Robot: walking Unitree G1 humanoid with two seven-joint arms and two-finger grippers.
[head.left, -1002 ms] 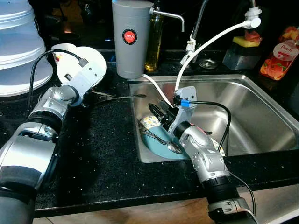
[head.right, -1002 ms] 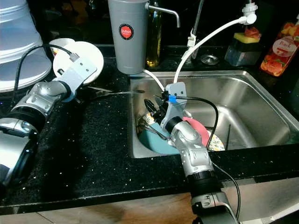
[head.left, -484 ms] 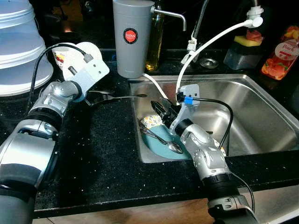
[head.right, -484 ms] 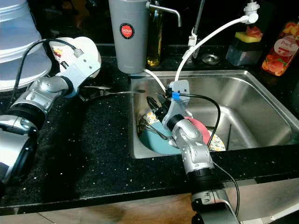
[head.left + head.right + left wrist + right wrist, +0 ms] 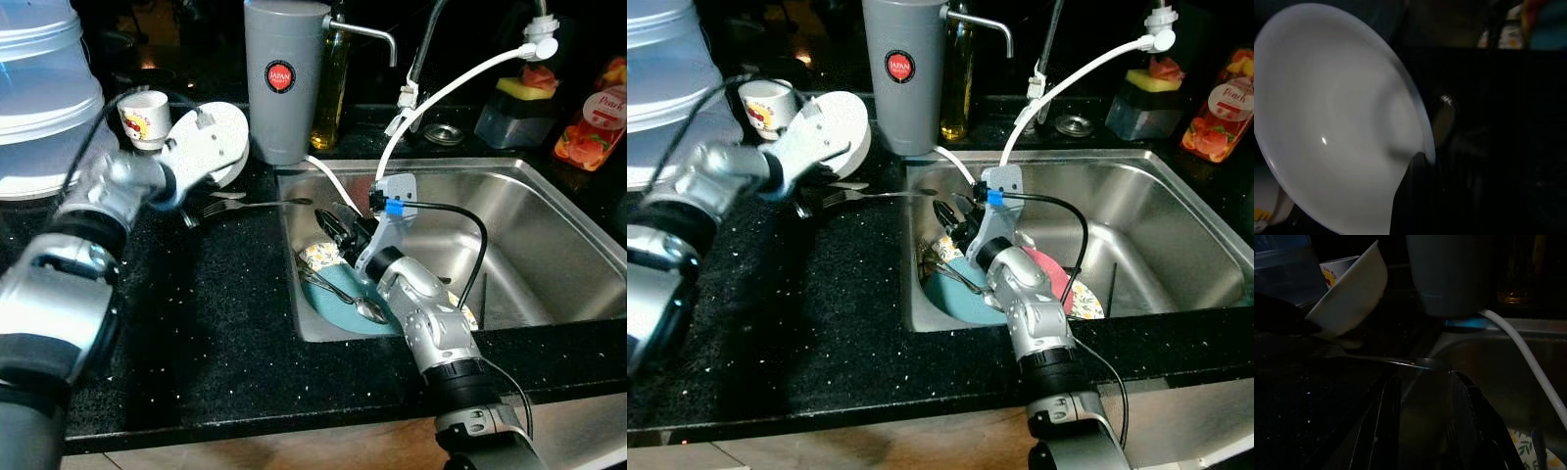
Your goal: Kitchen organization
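My left gripper (image 5: 830, 168) is shut on the rim of a white bowl (image 5: 223, 145), held tilted above the black counter left of the sink; one black finger (image 5: 1413, 196) laps over the bowl's (image 5: 1337, 122) edge. Behind the bowl stands a small printed cup (image 5: 144, 108). A long fork (image 5: 257, 204) lies on the counter with its handle reaching the sink's edge. My right gripper (image 5: 330, 221) hangs open inside the sink's left end, above a teal plate (image 5: 338, 305) with spoons (image 5: 364, 309) and a patterned bowl (image 5: 319, 254). Its two fingers (image 5: 1388, 406) stand apart, pointing at the fork handle (image 5: 1400, 362).
A grey canister (image 5: 285, 78) and an oil bottle (image 5: 332, 88) stand behind the sink's left corner. A white hose (image 5: 446, 86) arcs over the steel sink (image 5: 549, 245). Stacked plastic containers (image 5: 39, 98) sit far left, a juice bottle (image 5: 591, 125) far right. A pink plate (image 5: 1046, 274) lies under my right arm.
My left arm has swung right with the white bowl, uncovering the printed cup behind it. The right gripper has hardly moved.
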